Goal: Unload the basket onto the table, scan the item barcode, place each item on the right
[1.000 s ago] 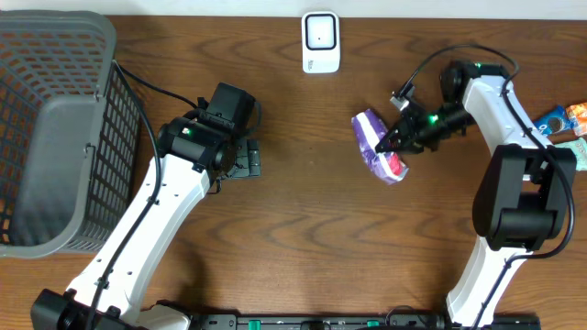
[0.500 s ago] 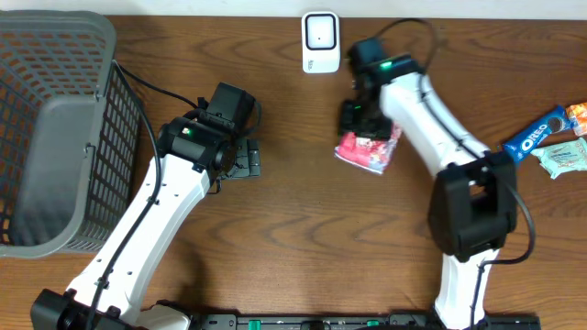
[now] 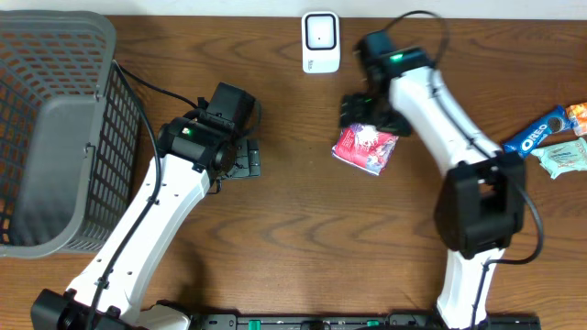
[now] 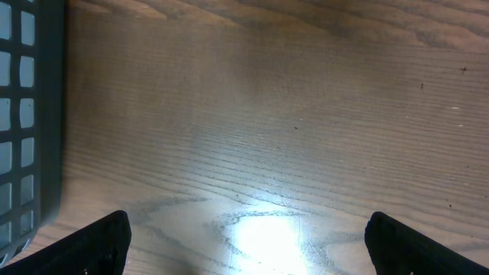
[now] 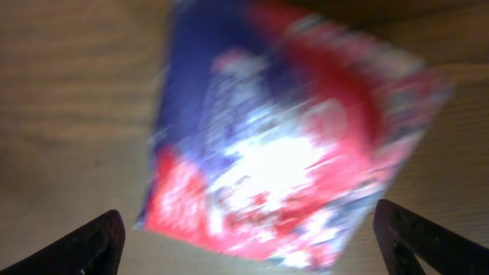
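The red and purple snack packet (image 3: 365, 148) lies loose on the table (image 3: 303, 238), a little towards me and to the right of the white scanner (image 3: 320, 41). The right fingers (image 5: 85, 246) are spread wide well above the packet, gripping nothing. Over by the wire basket (image 3: 18, 82) the left fingers (image 4: 99, 243) hang wide apart above bare wood, well away from the packet.
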`<state>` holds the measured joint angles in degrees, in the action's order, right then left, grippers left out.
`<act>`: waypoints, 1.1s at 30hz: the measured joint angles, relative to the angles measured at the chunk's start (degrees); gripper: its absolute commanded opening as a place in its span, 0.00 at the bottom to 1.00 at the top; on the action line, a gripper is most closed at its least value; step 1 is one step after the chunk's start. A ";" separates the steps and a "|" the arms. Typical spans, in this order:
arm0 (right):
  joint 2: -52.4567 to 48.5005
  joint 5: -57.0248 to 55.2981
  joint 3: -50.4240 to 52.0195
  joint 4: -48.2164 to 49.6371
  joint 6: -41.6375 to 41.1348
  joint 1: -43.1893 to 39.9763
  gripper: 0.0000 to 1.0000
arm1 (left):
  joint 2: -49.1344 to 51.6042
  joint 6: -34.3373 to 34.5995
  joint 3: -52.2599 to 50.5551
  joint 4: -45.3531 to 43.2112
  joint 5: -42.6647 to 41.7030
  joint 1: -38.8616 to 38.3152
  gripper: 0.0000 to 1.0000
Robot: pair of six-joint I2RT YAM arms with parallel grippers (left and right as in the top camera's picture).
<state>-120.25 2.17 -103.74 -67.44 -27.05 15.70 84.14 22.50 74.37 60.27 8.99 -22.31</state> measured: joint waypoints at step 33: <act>1.36 42.38 30.56 44.92 1.44 -16.15 0.01 | 0.00 0.00 0.00 0.00 0.00 0.00 0.98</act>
<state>-118.89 44.56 -73.19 -22.52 -25.61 -0.45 84.14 22.50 74.37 60.27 8.99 -22.31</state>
